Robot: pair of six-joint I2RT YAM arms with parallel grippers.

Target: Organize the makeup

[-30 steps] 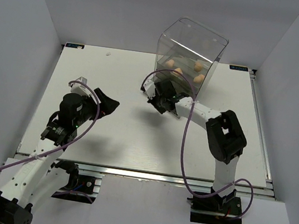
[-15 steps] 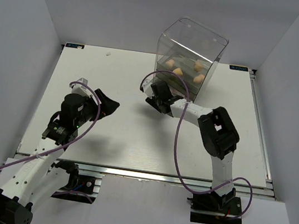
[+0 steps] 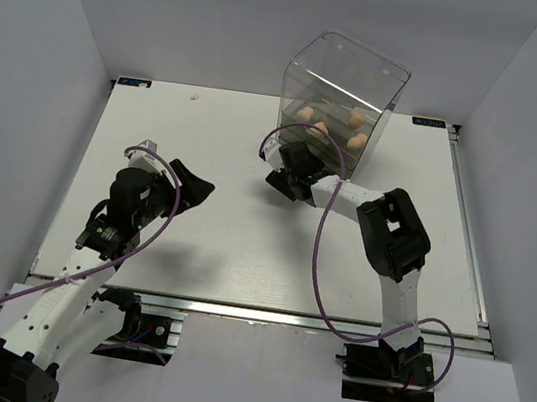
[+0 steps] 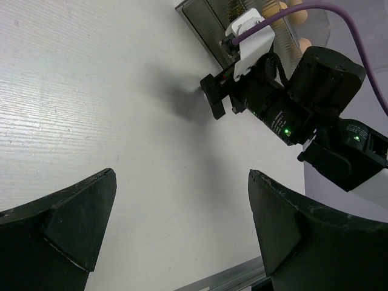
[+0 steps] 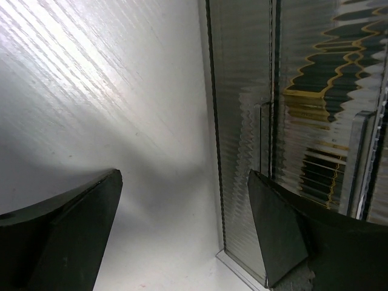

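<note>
The clear drawer box (image 3: 344, 91) stands at the 1 o'clock part of the white desk (image 3: 231, 246), close to the far edge. Four peach sponges (image 3: 322, 128) lie inside it, in its upper part, two toward 9 o'clock and two toward 3 o'clock. In the right wrist view, dark brown and gold shapes (image 5: 315, 91) show through the ribbed front of the box. The ribbing distorts them, so their number cannot be told. The right hand (image 3: 292, 162) is on the 6 o'clock side of the box, at its lower front near the 9 o'clock corner and low over the desk. Its fingers (image 5: 285, 236) stand wide apart with nothing between them; whether one touches the box front cannot be told. The left hand (image 3: 193, 188) hovers over the 9 o'clock half of the desk, well apart from the box. It points toward 2 o'clock, spread wide and empty.
</note>
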